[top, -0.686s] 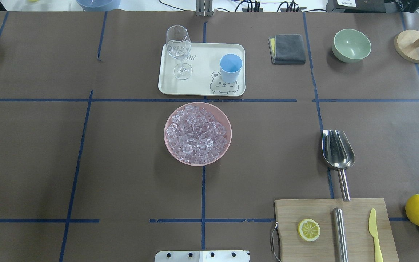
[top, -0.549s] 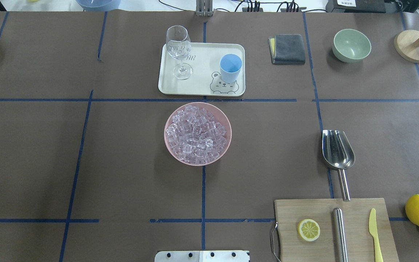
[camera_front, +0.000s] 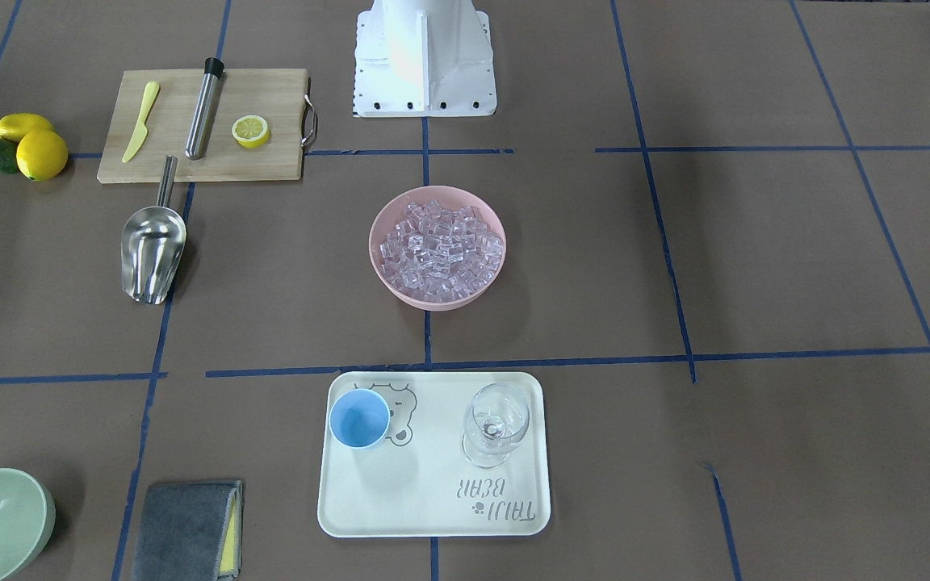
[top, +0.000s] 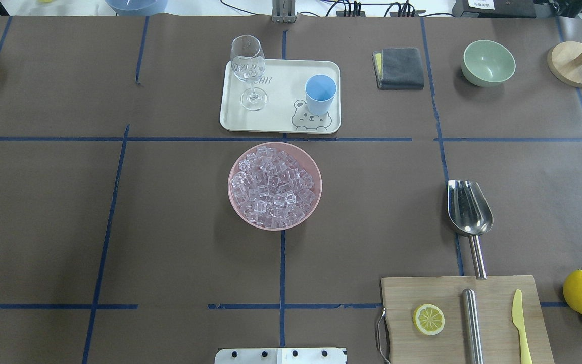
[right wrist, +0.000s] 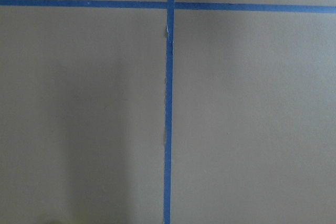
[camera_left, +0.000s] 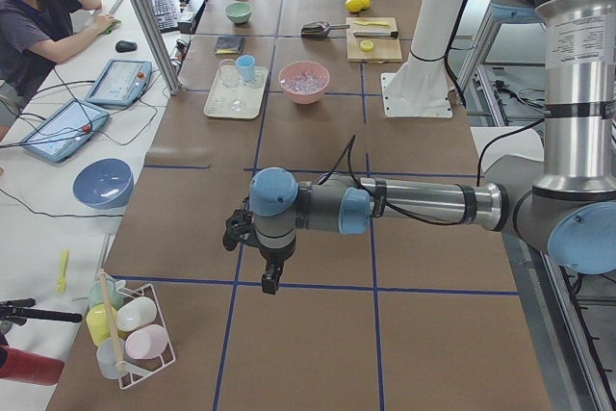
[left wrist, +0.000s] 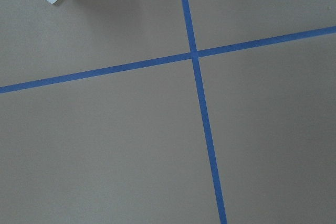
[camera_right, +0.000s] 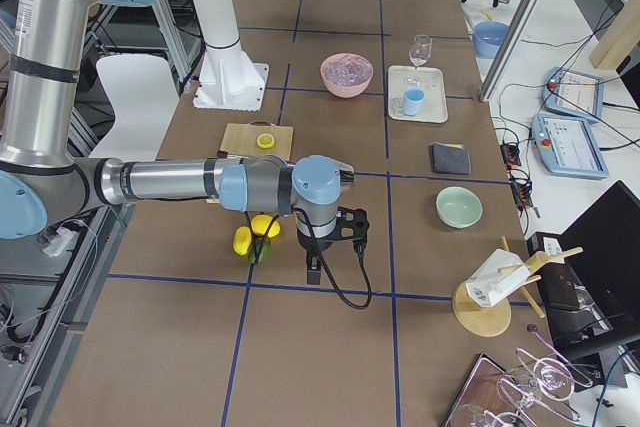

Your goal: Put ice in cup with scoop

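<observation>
Friend: What can go wrong?

Me: The scoop (top: 469, 210) is shiny and its handle is thin. It may slip or twist when my right gripper (camera_right: 314, 269) grabs it. The cup (top: 320, 93) is small, so ice (top: 274, 186) may spill on the tray (top: 281, 124). The wine glass (top: 248, 71) stands on that tray too, and I might bump it.

Friend: Where is everything?

Me: The scoop lies on my right, with its handle end on the cutting board (top: 437, 296). The ice fills the pink bowl (top: 231, 188) in the middle. The cup stands past the bowl.

Friend: What can't you see?

Me: My left gripper (camera_left: 270, 281) and my right one hang far from it all. I cannot tell if they are wide or closed. My wrist cameras show only the brown table top, blue tape (left wrist: 205, 119) and a corner of the white rack.
</observation>
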